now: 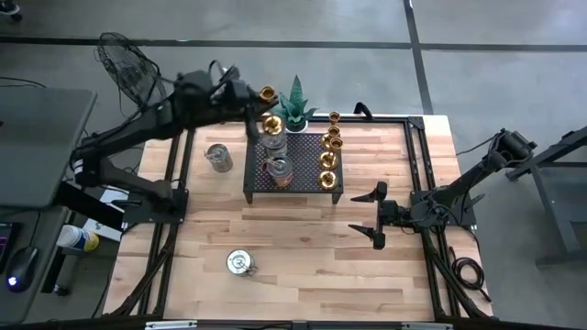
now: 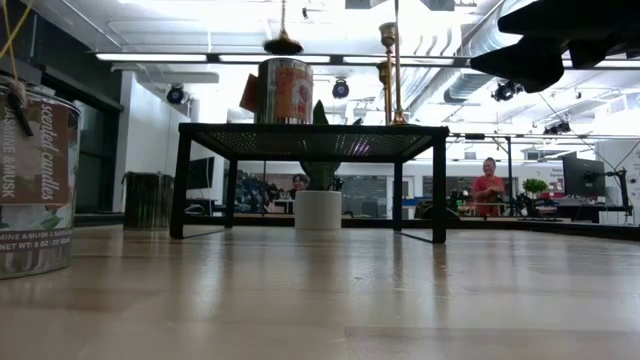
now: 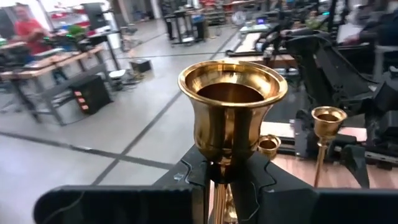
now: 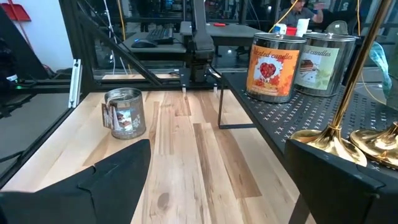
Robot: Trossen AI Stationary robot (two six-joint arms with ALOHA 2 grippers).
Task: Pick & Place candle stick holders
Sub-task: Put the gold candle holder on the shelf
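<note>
My left gripper (image 1: 257,101) is over the far left corner of the black perforated rack (image 1: 307,188), shut on a brass-gold candle stick holder (image 3: 231,99) with a wide cup. In the low view its round base (image 2: 283,45) hangs above a labelled tin (image 2: 285,92) on the rack. Several more brass holders (image 1: 329,151) stand on their round bases along the rack's right side. My right gripper (image 1: 374,216) is open and empty, well above the table to the right of the rack. My left gripper pinches the holder's slim stem just under the cup (image 3: 225,177) between its two fingers (image 3: 194,180). The fingers come roughly level from the table's left side and lie across the stem. The holder stands upright in the hold, its base clear of the rack.
Two silvery candle tins (image 1: 276,158) stand on the rack's left half. One tin (image 1: 218,158) stands on the table left of the rack and another (image 1: 240,263) near the front edge. A spiky green plant (image 1: 295,108) stands behind the rack. Bare wood (image 1: 303,238) lies in front of the rack.
</note>
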